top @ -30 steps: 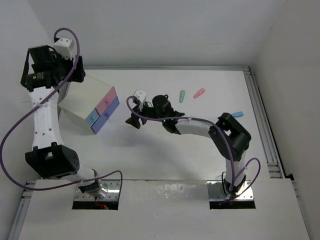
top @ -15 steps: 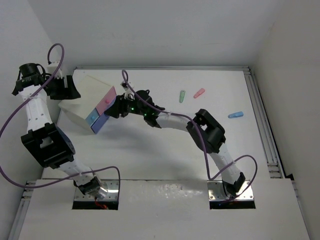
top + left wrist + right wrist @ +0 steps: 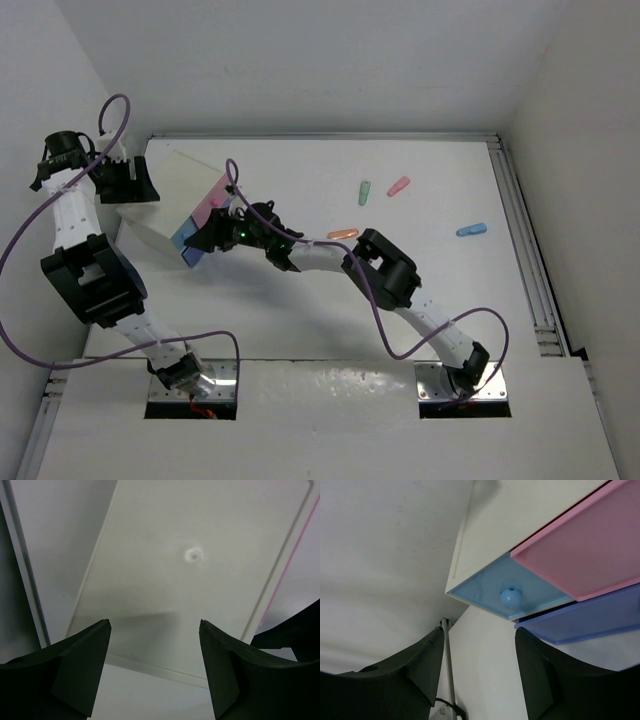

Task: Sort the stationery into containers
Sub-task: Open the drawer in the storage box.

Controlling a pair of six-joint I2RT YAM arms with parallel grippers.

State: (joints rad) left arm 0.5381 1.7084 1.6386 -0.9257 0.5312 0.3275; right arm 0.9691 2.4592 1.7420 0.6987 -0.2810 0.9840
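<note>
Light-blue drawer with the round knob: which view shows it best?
Right wrist: the light-blue drawer and its knob sit large and unobstructed. Top external shows only a small blue patch; left wrist shows just the cabinet's white panel.

The left arm (image 3: pixel 75 225) stands folded upright at the far left, and its wrist bends so the left gripper (image 3: pixel 128 182) points right, jaws spread wide. The right arm (image 3: pixel 385 280) reaches from its near-right base diagonally toward the far left, the right gripper (image 3: pixel 212 232) at its tip, jaws partly open.
</note>
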